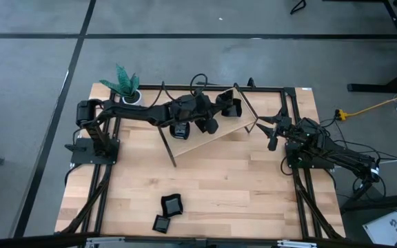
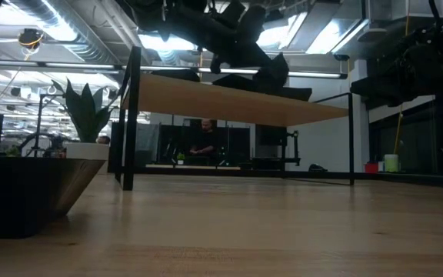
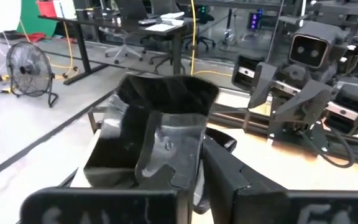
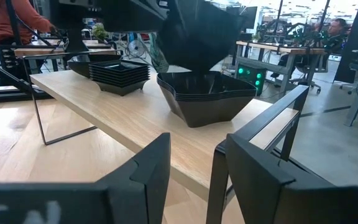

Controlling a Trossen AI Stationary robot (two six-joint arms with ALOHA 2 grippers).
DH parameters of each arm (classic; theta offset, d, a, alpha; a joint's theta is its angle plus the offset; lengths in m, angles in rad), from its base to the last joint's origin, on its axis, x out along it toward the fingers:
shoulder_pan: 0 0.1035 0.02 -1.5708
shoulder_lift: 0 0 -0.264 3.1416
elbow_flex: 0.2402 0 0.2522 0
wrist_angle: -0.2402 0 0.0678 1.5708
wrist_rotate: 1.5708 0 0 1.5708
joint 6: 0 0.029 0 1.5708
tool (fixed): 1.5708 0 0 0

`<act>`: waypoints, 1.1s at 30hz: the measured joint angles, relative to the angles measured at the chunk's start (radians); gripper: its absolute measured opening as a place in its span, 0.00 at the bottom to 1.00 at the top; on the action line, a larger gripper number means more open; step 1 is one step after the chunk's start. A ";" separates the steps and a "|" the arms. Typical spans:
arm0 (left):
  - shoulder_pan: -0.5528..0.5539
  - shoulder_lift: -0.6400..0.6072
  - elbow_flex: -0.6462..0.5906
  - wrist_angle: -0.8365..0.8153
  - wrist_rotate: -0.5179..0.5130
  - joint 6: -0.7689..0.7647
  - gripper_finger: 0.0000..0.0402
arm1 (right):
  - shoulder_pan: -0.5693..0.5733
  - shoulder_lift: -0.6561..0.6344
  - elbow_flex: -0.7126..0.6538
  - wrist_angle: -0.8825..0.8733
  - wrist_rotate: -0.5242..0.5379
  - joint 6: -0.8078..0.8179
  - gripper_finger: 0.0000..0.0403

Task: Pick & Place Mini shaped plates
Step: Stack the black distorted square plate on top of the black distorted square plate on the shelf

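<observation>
Your left pincer (image 1: 222,103) grips a plate (image 3: 160,118) above the shelf stack (image 4: 207,96); part its fingers slowly, squarely over the stack.

Three stacks of black plates (image 4: 207,93) sit on a raised wooden shelf (image 4: 142,124); the right pincer (image 4: 194,180) stands open.

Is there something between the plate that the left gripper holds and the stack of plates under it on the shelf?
Nothing visible. The left gripper holds a black plate directly above the stack on the wooden shelf.
</observation>
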 joint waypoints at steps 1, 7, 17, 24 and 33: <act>0.000 0.000 0.000 0.000 -0.006 0.000 0.07 | 0.000 0.000 0.000 0.000 0.000 0.000 0.38; 0.001 0.000 0.000 0.000 -0.012 0.000 0.15 | 0.000 0.000 0.000 0.000 0.000 0.000 0.38; -0.003 0.000 0.000 0.000 0.068 -0.003 0.24 | 0.000 0.000 0.000 0.000 0.000 0.000 0.38; -0.037 0.000 0.000 0.001 0.121 0.038 0.22 | 0.000 0.000 0.000 0.000 0.000 0.000 0.38; -0.117 -0.049 0.000 -0.140 -0.007 0.105 0.22 | 0.000 0.000 0.000 0.000 0.000 0.000 0.38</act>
